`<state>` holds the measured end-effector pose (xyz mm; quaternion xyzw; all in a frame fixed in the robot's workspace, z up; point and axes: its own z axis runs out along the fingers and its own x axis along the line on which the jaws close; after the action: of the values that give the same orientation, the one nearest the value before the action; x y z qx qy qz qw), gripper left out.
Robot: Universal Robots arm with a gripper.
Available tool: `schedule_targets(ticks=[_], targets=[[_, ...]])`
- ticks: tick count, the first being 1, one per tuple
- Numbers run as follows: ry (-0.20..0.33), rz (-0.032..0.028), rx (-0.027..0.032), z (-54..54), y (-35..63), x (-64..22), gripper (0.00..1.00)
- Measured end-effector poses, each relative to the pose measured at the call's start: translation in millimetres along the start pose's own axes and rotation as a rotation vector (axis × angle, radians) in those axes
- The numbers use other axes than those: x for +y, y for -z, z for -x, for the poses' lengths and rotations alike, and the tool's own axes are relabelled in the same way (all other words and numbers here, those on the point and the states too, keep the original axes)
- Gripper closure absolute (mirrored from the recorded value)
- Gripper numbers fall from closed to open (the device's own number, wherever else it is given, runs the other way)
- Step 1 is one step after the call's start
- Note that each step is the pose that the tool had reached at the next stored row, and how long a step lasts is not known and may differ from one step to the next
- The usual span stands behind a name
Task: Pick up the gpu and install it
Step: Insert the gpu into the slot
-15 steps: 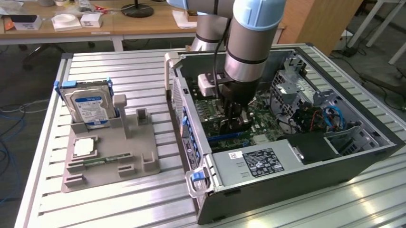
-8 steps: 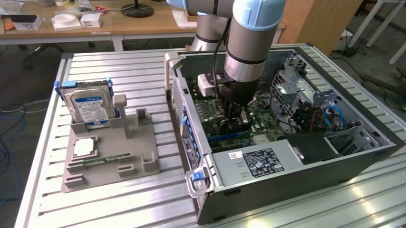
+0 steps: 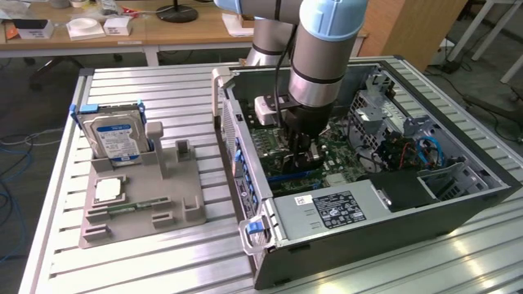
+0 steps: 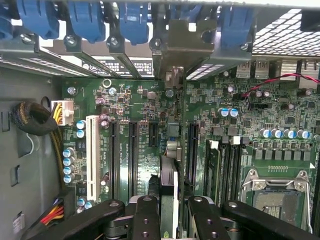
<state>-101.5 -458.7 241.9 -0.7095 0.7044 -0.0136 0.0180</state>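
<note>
The gpu (image 4: 170, 182) shows edge-on in the wrist view as a thin upright card between my two black fingers (image 4: 145, 215). Its silvery end bracket (image 4: 182, 45) sits against the case's rear slot openings. My gripper (image 4: 172, 217) is shut on the card's upper edge. The card stands over the green motherboard (image 4: 135, 105), between the long black expansion slots (image 4: 132, 150); I cannot tell whether it is seated. In the exterior view my gripper (image 3: 300, 153) reaches down into the open computer case (image 3: 457, 202), low over the board.
A grey fixture (image 3: 155, 202) to the exterior view's left of the case holds a silver hard drive (image 3: 114, 135), a processor chip (image 3: 109, 190) and a green memory stick (image 3: 135, 206). The power supply (image 3: 343, 208), drive cage (image 3: 384, 110) and cables (image 4: 30, 120) crowd the case.
</note>
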Motion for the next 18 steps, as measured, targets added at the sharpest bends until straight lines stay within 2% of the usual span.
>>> schedule_targets(ticks=[18], targets=[[0.000,0.0000,-0.0005,0.0,-4.8,0.3,0.73]])
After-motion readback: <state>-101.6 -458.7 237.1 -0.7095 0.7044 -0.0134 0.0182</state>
